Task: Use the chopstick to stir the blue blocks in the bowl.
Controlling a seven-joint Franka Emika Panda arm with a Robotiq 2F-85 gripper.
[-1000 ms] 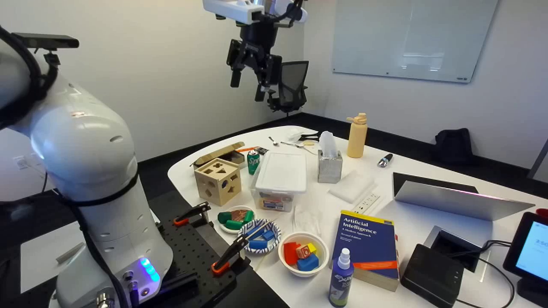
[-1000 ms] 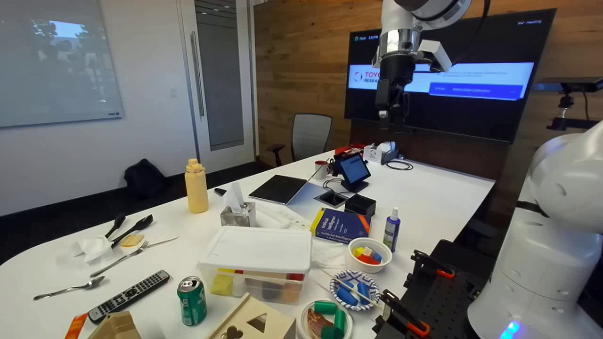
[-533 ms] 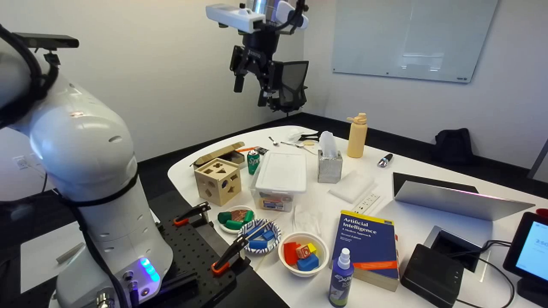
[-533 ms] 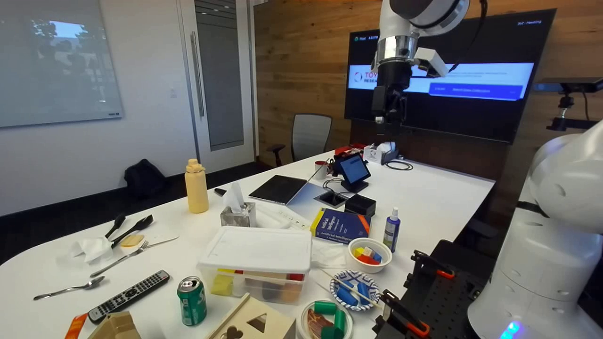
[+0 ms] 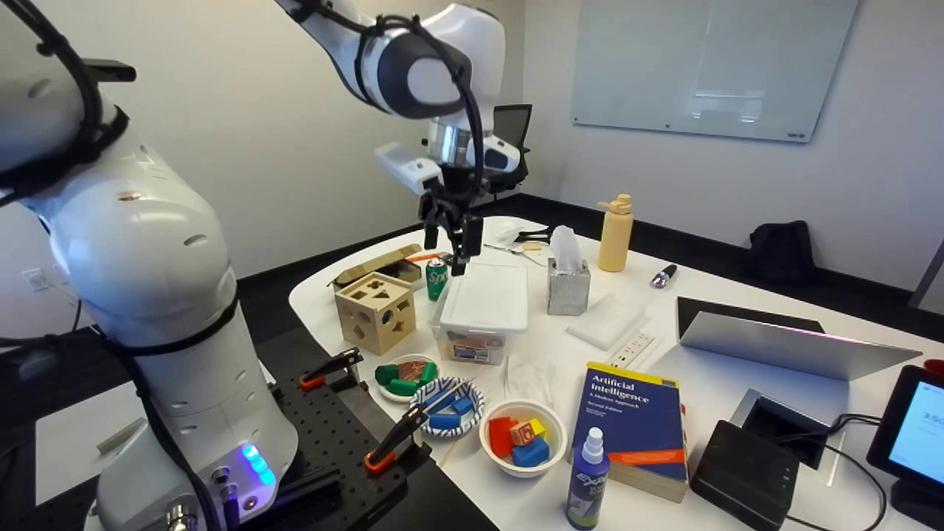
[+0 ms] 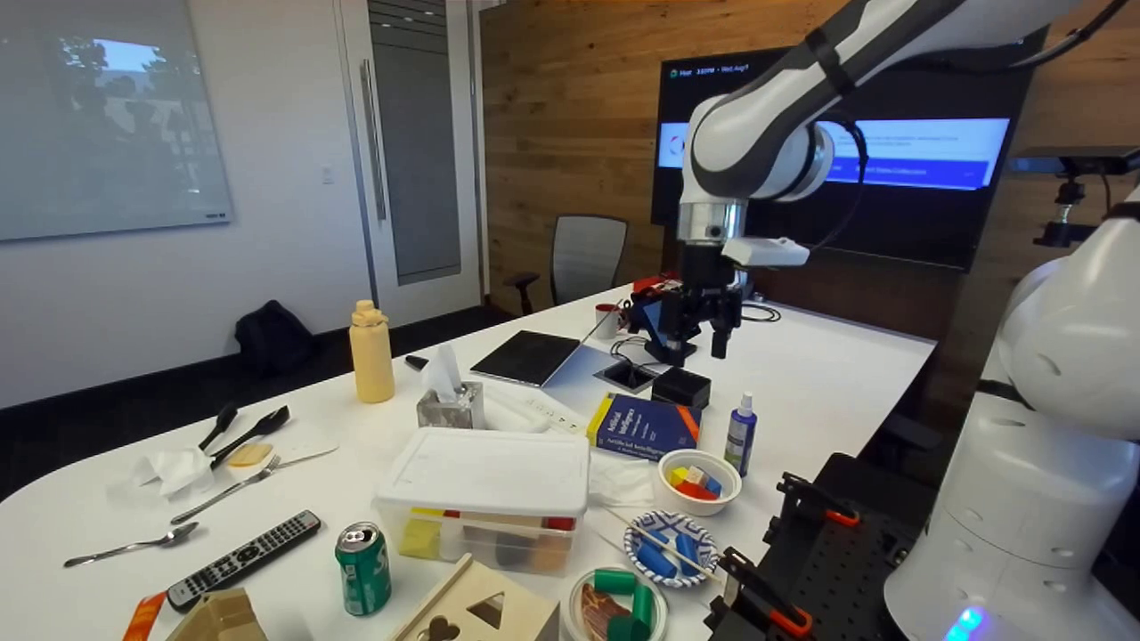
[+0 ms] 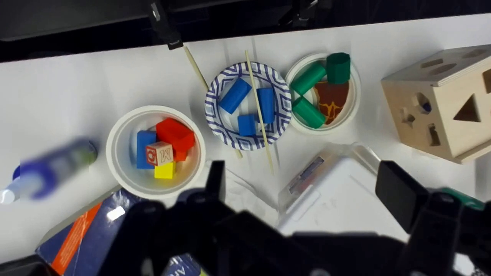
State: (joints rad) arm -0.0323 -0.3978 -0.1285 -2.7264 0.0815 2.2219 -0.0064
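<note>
The patterned blue-and-white bowl (image 7: pixel 210 103) holds several blue blocks (image 7: pixel 234 96). It also shows in both exterior views (image 5: pixel 472 426) (image 6: pixel 681 583). A thin wooden chopstick (image 7: pixel 256 92) lies across the bowl, over its rim, with both ends sticking out. A second chopstick (image 7: pixel 195 67) lies on the table, partly hidden under the bowl. My gripper (image 7: pixel 302 178) is open and empty, its fingers wide apart. It hangs above the table, apart from the bowl and chopsticks, and points down in both exterior views (image 5: pixel 445 254) (image 6: pixel 698 350).
A white bowl of coloured blocks (image 7: pixel 115 168) and a plate with green blocks (image 7: pixel 356 96) flank the patterned bowl. A lidded clear box (image 7: pixel 341 199), a wooden shape cube (image 7: pixel 418 111), a book (image 5: pixel 630 413) and a spray bottle (image 5: pixel 588 479) stand close by. Black clamps (image 5: pixel 398 439) line the table edge.
My gripper has come down a long way from high above the table, with more of the arm now in view. It stays open. The bowl, blocks and chopsticks have not moved.
</note>
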